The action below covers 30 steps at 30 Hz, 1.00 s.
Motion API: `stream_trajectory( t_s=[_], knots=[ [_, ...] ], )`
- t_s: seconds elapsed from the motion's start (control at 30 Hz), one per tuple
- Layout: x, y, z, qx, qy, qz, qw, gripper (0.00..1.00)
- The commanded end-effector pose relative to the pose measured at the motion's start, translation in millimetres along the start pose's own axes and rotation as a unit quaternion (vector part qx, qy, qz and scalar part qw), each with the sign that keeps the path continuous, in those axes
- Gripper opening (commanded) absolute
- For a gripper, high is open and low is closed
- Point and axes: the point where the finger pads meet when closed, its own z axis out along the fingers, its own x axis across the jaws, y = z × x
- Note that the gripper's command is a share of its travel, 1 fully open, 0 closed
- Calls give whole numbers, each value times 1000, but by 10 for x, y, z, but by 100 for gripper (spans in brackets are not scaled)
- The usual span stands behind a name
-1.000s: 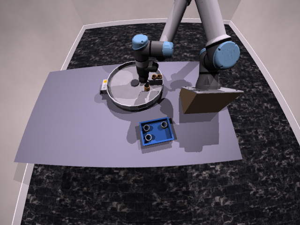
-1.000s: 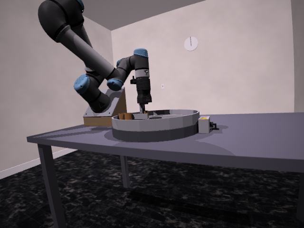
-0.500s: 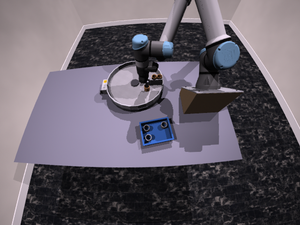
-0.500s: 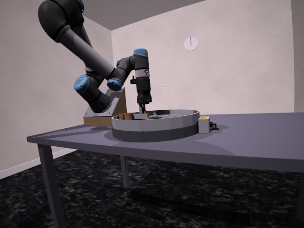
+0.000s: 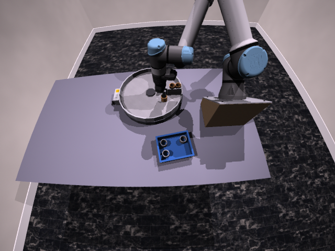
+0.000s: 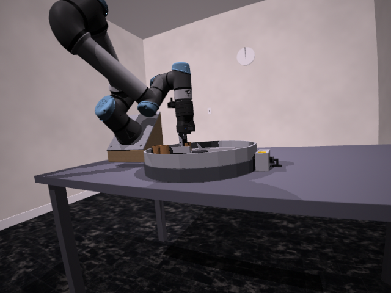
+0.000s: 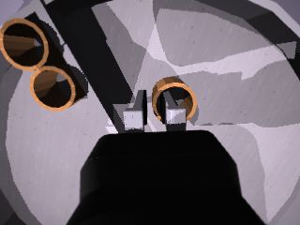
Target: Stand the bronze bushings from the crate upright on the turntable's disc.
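My pincer (image 7: 155, 116) hangs straight down over the turntable (image 5: 151, 118), and its two fingers are a little way apart, let go, gripping nothing. In the wrist view one finger is outside a bronze bushing (image 7: 173, 85) and the other is inside its hole, so the thin wall of the sleeve sits between them with a small gap showing. That bushing stands upright on the grey disc (image 5: 135, 103) with its open end facing up. In the top view it is at about 4 o'clock from the dark hub (image 5: 150, 92), close to the hub but not on it. Two more bronze bushings (image 5: 172, 85) (image 5: 178, 84) stand side by side at about 2 o'clock from the hub, near the rim, and they look like they touch each other. Their open ends face up too. The blue crate (image 5: 189, 146) sits on the table (image 5: 81, 135) at about 5 o'clock from the turntable, well apart from it. Three steel bushings (image 5: 163, 142) (image 5: 182, 139) (image 5: 165, 153) stand in it. I see no bronze ones inside. A small box with a yellow label (image 5: 116, 95) sits just beside the turntable at 9 o'clock.
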Motion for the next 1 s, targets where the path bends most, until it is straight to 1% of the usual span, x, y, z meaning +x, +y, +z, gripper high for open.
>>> stream_trajectory(
  t_s=[0.0,0.37,0.5,0.6,0.67,0.83,0.97],
  knots=[
    [2,-24,13,2,0,-2,1000,38],
    [2,-17,-7,1,0,-1,1000,38],
    [3,11,-106,-1,1,0,1000,38],
    [2,11,-218,-1,0,0,1000,38],
    [2,11,-218,-1,0,0,1000,38],
    [1,11,-402,-1,1,0,1000,38],
    [2,10,-466,-1,1,0,1000,38]
  ],
)
